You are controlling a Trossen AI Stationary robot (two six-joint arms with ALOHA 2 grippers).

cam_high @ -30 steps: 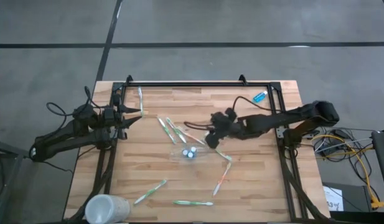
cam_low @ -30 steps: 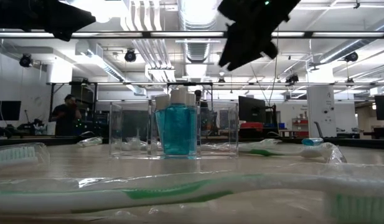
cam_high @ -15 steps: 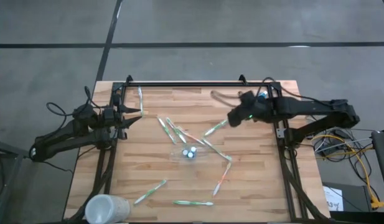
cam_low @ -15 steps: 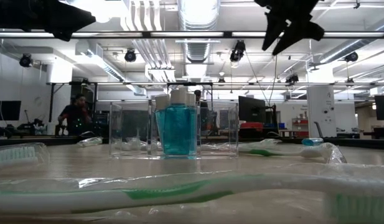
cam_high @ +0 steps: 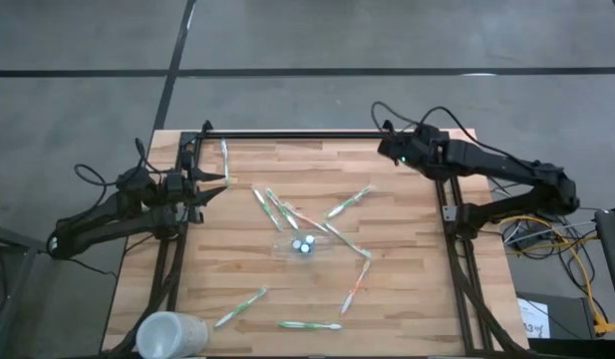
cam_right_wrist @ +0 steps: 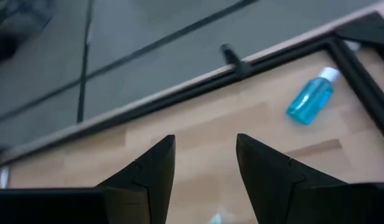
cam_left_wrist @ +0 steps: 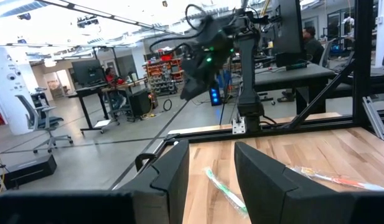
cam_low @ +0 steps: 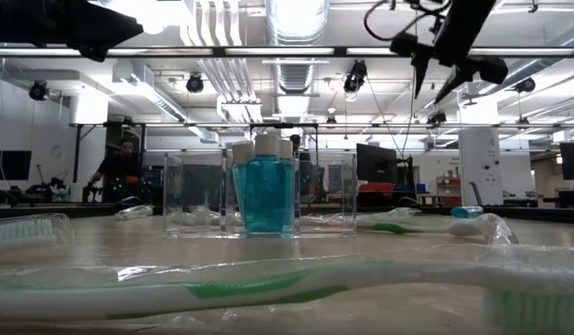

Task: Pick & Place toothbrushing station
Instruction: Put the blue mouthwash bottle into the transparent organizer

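The toothbrushing station is a small clear holder [cam_high: 304, 244] standing at the table's middle with blue tubes [cam_low: 265, 195] in it. Slim green, white and orange toothbrushes [cam_high: 349, 202] lie flat around it on the wood. Another blue tube [cam_right_wrist: 310, 102] lies at the far right corner. My right gripper [cam_high: 385, 150] [cam_right_wrist: 204, 138] hangs open above that far right corner, tipped downward, with nothing between its fingers. My left gripper [cam_high: 222, 182] [cam_left_wrist: 210, 146] waits open and level at the table's left edge.
A frosted white cup [cam_high: 169, 335] lies at the near left corner. A black frame rail [cam_high: 297, 134] runs along the far edge, with uprights at both sides. A wrapped toothbrush [cam_low: 268, 288] lies close to the low camera.
My right gripper has gone from just right of the holder, up and toward the table's far right corner, rolling about its own line as it went. The toothbrush it stood over now lies in plain view.
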